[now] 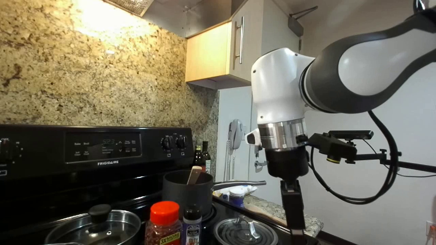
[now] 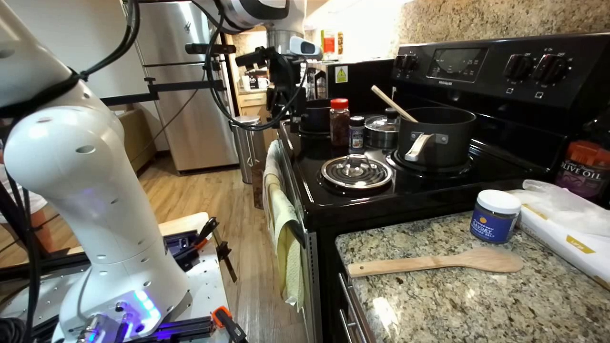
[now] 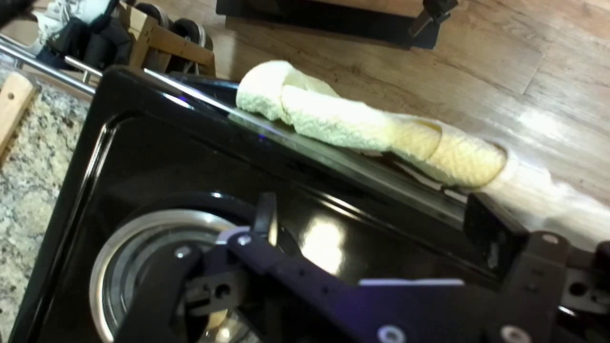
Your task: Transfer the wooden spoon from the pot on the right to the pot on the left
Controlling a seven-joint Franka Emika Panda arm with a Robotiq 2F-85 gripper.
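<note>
Nearest in an exterior view, a speckled granite countertop (image 2: 410, 309) carries a broad-ended wooden utensil (image 2: 438, 263) lying flat, with a white-lidded jar (image 2: 495, 216) just beside its wide end and a white box (image 2: 557, 243) behind, a crumpled bag (image 2: 567, 209) on top. At the left of that view the white arm (image 2: 109, 200) rises from its base. Next comes the black stove (image 2: 410, 188), a pale towel (image 2: 284, 228) hanging along its front. A metal-rimmed glass lid (image 2: 356, 171) lies on the stove, toward the front. Behind it, farther back, stands the dark pot (image 2: 441, 143) that holds the wooden spoon (image 2: 393, 104); the handle leans out over the rim, its lower end hidden inside. Past them stand a small black-capped bottle (image 2: 356, 136) and a red-lidded jar (image 2: 339, 126), close together, then a glass-covered pan (image 2: 380, 138) and a farther pot (image 2: 317, 118), partly hidden behind the red-lidded jar. The fingers (image 3: 495, 233) hang over the front part of the stove, well apart from the wooden spoon; the wrist view shows them spread wide, released. Farthest off are a black appliance (image 2: 374, 77) with a yellow sticker (image 2: 341, 74), a metal bin (image 2: 248, 147) and a steel fridge (image 2: 186, 109)
</note>
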